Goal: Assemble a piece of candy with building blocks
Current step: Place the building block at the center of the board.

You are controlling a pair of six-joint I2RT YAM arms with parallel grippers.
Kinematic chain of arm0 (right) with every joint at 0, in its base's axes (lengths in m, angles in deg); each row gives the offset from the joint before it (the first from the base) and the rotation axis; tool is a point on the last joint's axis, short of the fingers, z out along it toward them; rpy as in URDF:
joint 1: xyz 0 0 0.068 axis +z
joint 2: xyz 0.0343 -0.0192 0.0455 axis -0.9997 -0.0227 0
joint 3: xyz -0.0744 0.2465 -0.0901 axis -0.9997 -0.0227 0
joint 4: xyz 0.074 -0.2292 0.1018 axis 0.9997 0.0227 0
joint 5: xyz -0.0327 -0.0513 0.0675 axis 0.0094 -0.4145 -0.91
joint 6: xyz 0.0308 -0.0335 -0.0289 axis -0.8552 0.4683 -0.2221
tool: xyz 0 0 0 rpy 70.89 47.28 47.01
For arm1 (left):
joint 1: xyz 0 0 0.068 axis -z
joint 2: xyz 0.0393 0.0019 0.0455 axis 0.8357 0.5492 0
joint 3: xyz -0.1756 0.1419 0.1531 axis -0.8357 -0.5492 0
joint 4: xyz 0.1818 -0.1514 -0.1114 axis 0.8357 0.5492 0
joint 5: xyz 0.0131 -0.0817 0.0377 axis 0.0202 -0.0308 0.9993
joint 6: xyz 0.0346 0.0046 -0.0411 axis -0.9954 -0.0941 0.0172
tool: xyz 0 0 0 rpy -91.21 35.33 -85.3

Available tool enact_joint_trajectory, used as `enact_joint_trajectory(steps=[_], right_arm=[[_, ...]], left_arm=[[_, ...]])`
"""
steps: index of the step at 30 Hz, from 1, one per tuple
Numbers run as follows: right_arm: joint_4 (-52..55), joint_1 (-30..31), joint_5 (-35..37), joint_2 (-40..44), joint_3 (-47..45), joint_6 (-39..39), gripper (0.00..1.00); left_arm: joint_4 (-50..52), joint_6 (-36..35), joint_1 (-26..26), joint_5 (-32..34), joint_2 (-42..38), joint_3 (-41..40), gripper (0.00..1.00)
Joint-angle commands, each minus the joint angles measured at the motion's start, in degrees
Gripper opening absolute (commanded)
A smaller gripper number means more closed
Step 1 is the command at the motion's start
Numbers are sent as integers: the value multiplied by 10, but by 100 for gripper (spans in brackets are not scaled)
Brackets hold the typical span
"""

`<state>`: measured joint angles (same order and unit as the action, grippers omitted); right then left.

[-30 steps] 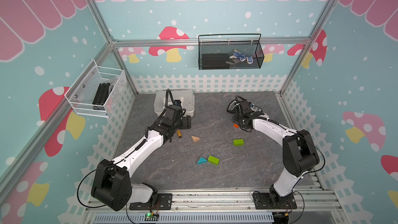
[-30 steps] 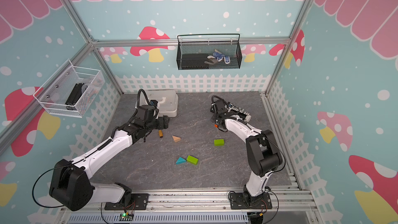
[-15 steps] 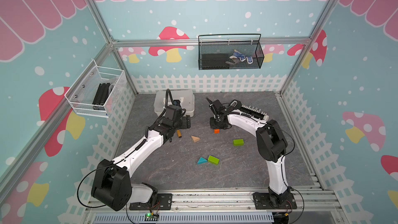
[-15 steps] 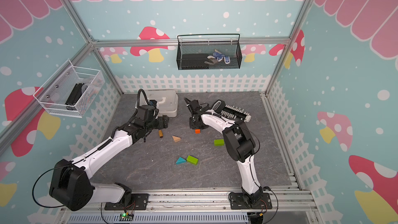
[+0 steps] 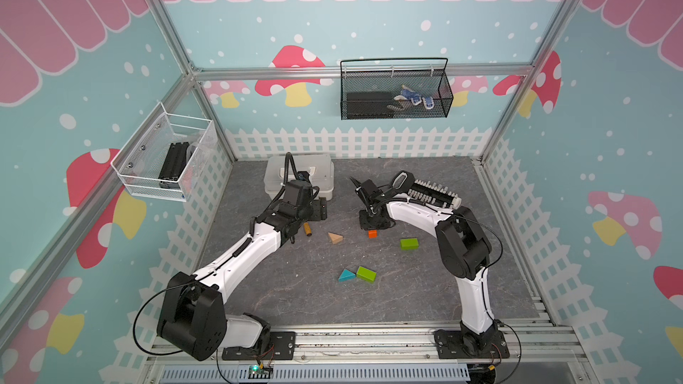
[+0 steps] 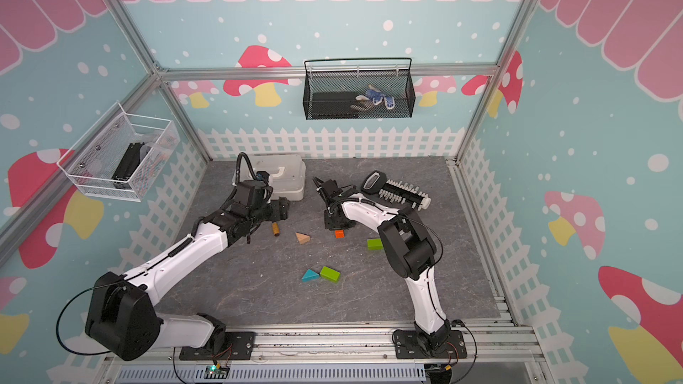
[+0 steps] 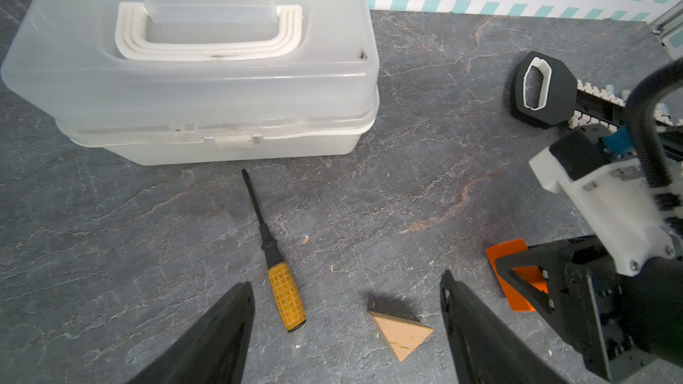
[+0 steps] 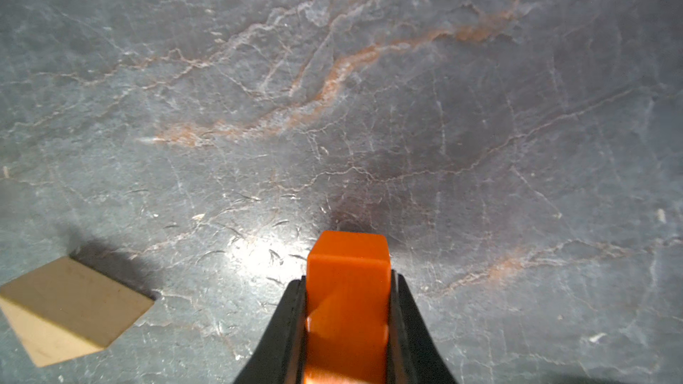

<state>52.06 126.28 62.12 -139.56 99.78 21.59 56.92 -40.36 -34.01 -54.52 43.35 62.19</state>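
Note:
My right gripper (image 8: 348,284) is shut on the orange cuboid (image 5: 372,233), held low over the floor; I cannot tell whether it touches. The tan triangular prism (image 5: 335,238) lies just to its left, also seen in the right wrist view (image 8: 70,312). One green cuboid (image 5: 408,243) lies to the right of the orange one. The teal prism (image 5: 346,275) and the other green cuboid (image 5: 366,274) lie side by side nearer the front. My left gripper (image 7: 347,289) hangs open and empty behind the tan prism (image 7: 401,334).
A yellow-handled screwdriver (image 7: 286,297) lies between the left gripper's fingers and the white plastic box (image 7: 184,68) at the back. A black bit holder rack (image 5: 432,193) lies at the back right. White fence walls ring the grey floor.
My right arm has swung left from the back right with the orange cuboid and now holds it low beside the tan prism. The left arm has not moved.

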Motion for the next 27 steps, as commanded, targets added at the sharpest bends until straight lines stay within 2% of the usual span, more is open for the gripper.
enact_joint_trajectory(steps=[1, 6, 10, 13, 17, 22, 27], right_arm=[[-22, 4, 30, 18, -24, -62, 27], [-62, 7, 39, 26, -57, -110, 27], [-75, 10, 42, 28, -67, -119, 27], [-65, 12, 42, 21, -62, -114, 29], [-53, 15, 47, 16, -60, -112, 39], [-48, 18, 51, 27, -52, -97, 45], [-19, 42, 121, 98, -44, -45, 47]], left_arm=[[4, 4, 0, 11, 1, 9, 83], [7, 2, 0, 12, -1, 9, 83], [9, 0, 0, 14, -3, 8, 83], [9, 0, 0, 16, -2, 9, 83], [11, 0, 0, 15, 3, 10, 83], [11, 2, 0, 14, 5, 10, 83], [12, 0, -1, 22, -2, 10, 83]])
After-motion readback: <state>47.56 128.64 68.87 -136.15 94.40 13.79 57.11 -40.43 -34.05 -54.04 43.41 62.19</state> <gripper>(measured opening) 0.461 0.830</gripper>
